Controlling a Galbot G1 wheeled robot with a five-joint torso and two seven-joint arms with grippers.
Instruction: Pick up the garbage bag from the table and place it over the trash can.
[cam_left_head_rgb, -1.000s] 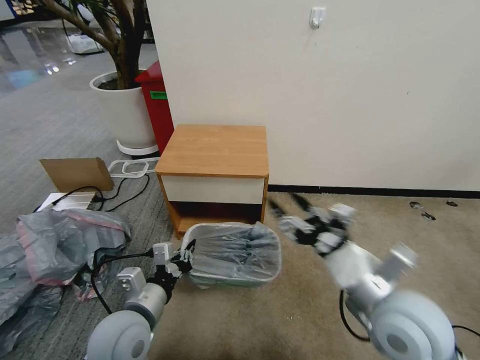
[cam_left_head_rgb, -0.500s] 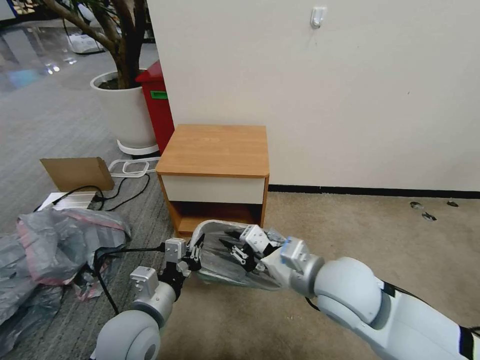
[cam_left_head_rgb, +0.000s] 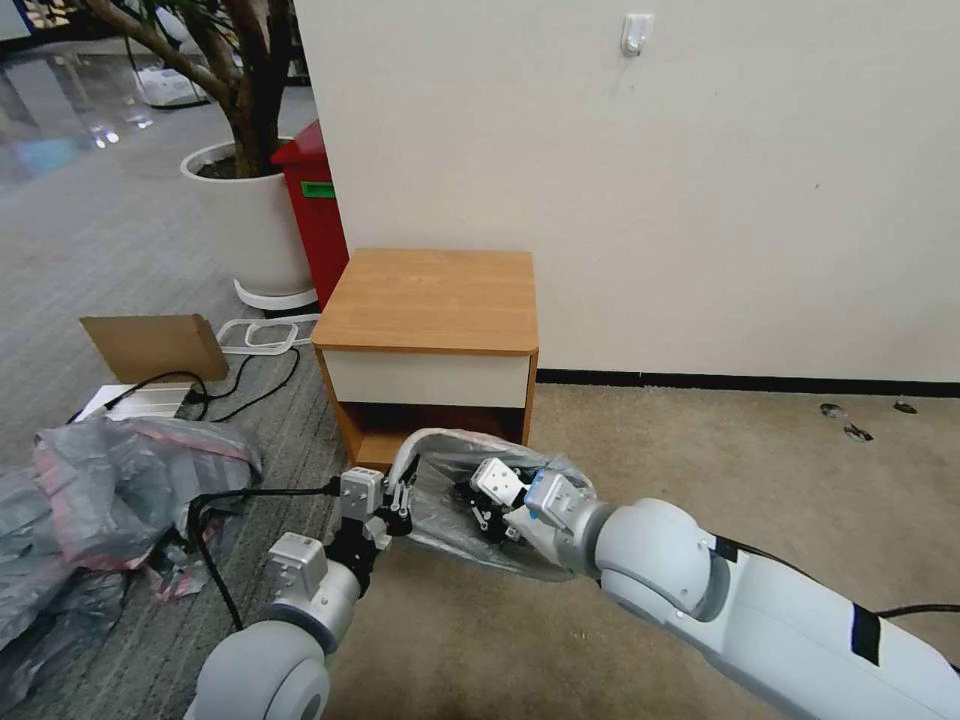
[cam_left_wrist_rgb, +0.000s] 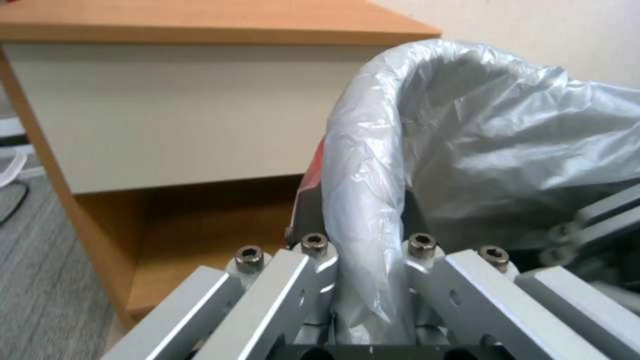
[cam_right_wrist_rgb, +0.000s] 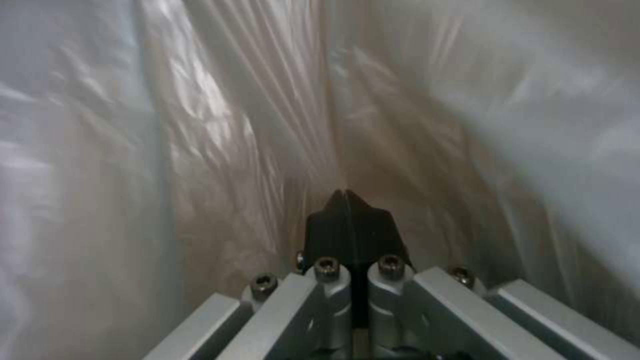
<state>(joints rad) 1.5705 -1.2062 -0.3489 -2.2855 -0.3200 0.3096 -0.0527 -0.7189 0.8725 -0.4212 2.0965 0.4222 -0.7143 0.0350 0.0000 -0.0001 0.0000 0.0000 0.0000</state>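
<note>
Garbage bag (cam_left_head_rgb: 470, 500) is not on the desk (cam_left_head_rgb: 430, 300); it sits already over the trash can (cam_left_head_rgb: 500, 560), which stands tilted on the beige carpet just in front of the desk's front edge, near the open shelf. The grey plastic lines the inside and is folded over the rolled rim, and in the left wrist view a bit of the pink elastic shows under the fold. The left hand (cam_left_wrist_rgb: 363, 280) is clenched on the bag-covered rim at the side of the can nearest the heap of bags (cam_left_head_rgb: 110, 490), so it grasps the plastic and the rim together. The right hand (cam_right_wrist_rgb: 347, 220) reaches inside the can, with its black fingertips pressed together and holding nothing, and the plastic is close all around it. My judgement is that the bag is nearly fitted and the arms are smoothing or seating it. Several things can go wrong from here. The can leans and is light, so a stronger push from the right hand can tip it over or slide it against the desk. The thin plastic can tear if the fingertips catch a fold. If the left hand releases too early, the elastic rim may slip off the corner, and the bag will fall inside.
</note>
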